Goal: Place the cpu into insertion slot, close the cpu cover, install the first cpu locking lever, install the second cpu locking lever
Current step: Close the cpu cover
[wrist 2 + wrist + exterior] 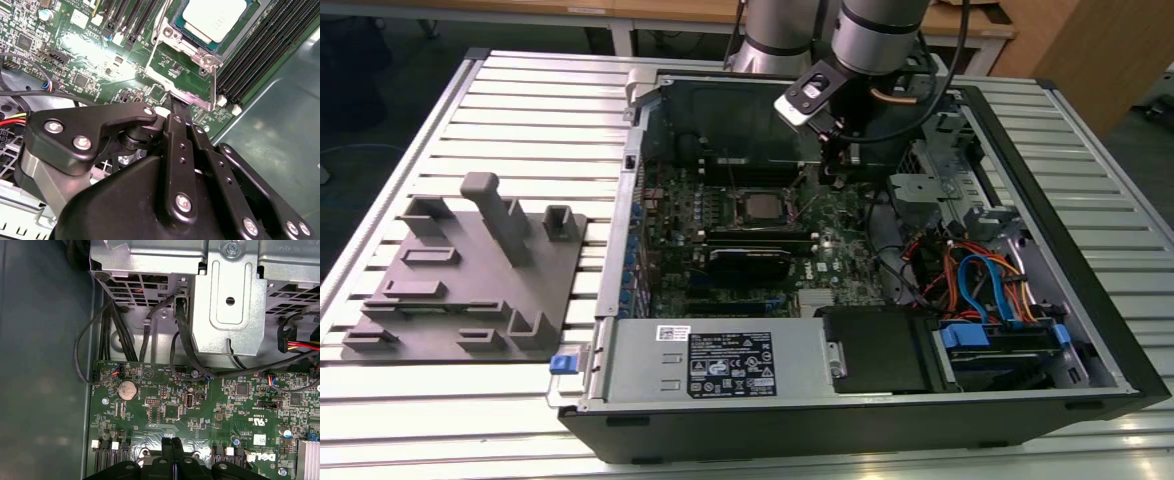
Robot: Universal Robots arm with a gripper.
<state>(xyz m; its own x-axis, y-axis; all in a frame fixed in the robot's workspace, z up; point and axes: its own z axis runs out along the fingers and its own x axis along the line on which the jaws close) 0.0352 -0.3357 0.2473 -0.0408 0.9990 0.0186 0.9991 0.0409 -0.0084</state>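
One slatted tabletop (520, 110), carrying one open computer case (854, 430) and, to the exterior view's left, one grey moulded fixture (454, 290). Inside the case: one silver supply box (640, 365), one black drive box (881, 350), one green circuit board (100, 50). On the board, one insertion slot (186, 36), and the one cpu (216, 17) already sits in it, pale metal top up. One cpu cover (200, 54): the silvery frame stands open, raised off the chip. Of the locking levers I make out one thin wire rod (215, 85) along the socket's side; a second I cannot separate from the frame. My one claw (173, 105) is clenched, both fingers pressed together with nothing visible between them. Its tip hangs low over the board, just beside the socket's near edge and the lever's foot. Contact or not, I cannot tell. Handling, as I judge it: the cpu is light, stiff and thin, its top smooth and likely slippery, its underside fragile, so it is best taken by two opposite edges only. The cover is thin sheet metal, probably springy on its hinge, and best pushed at the free edge. The lever is slim, stiff wire that will likely spring back, so hold it at the bent end.
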